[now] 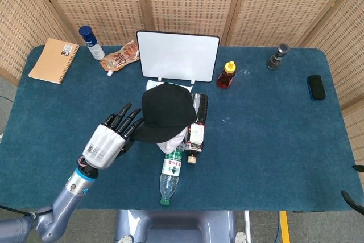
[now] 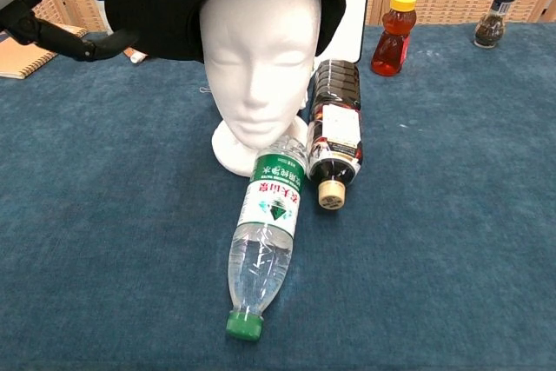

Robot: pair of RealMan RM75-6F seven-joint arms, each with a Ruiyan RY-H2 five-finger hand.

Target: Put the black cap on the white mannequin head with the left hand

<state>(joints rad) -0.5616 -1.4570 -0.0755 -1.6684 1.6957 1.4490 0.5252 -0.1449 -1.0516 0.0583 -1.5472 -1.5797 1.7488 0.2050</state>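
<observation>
Head view: your left hand (image 1: 108, 140) sits just left of the black cap (image 1: 166, 111), fingers (image 1: 126, 120) spread apart, holding nothing. Fingertips are near the cap's brim, can't tell if touching. Chest view shows the same: dark fingers (image 2: 65, 38) at the left edge, reaching toward the brim, w/ nothing between them.

Cap is on the white mannequin head (image 2: 261, 54), pulled over the crown, face uncovered below it; brim sticks out toward the left hand side. Mannequin head stands upright on its round base on the blue counter (image 1: 273, 135).

Right hand's fingertips just visible at the right edge of the head view, not in the chest view.

Other stuff: clear water bottle (image 2: 265, 238) w/ green cap lying on its side in front of the base, touching it. Dark bottle (image 2: 334, 135) lying beside it on the right, neck toward the camera. Whiteboard (image 1: 178, 55) stands behind the mannequin head. Red sauce bottle (image 1: 226, 74) right of the board, notebook (image 1: 54, 60) at far left corner, black phone-like item (image 1: 316, 86) far right.
</observation>
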